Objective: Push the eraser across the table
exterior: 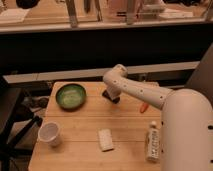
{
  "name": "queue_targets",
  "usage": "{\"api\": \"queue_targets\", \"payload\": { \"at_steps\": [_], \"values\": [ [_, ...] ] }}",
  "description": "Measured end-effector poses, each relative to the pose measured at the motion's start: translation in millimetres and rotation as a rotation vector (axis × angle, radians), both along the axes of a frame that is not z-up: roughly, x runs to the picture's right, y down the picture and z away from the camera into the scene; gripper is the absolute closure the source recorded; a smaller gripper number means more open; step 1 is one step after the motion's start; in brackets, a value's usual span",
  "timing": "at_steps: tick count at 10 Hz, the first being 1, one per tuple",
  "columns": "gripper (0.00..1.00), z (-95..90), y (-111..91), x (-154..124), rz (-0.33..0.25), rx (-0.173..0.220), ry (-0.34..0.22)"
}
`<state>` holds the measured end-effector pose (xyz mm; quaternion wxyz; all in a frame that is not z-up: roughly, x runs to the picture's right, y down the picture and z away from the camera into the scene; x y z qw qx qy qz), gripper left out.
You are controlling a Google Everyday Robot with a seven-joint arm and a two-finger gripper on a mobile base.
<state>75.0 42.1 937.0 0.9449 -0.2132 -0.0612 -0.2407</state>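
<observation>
The light-brown plank table (80, 150) fills the lower middle of the camera view. My white arm reaches in from the lower right, and its wrist hangs over the far middle of the table. My gripper (112, 96) shows as a dark shape low over the wood, just right of the green bowl (71, 95). A small dark bit (106, 93) at the gripper's left edge may be the black eraser. I cannot separate it from the gripper.
A white cup (50, 134) stands at the front left. A pale rectangular pad (105, 139) lies at the front middle. A small orange item (144, 107) and a white bottle (152, 141) lie at the right, beside my arm. A dark chair (12, 115) stands at the left.
</observation>
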Motion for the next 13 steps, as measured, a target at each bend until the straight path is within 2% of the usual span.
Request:
{"api": "queue_targets", "payload": {
  "at_steps": [3,7,11,13],
  "values": [
    [1.0,14.3,-9,20,0.017,-0.011,0.012],
    [1.0,31.3,-11,21,0.024,-0.035,0.008],
    [1.0,28.9,-10,20,0.019,-0.037,0.007],
    [1.0,34.2,-15,14,-0.001,-0.035,0.013]
  ]
}}
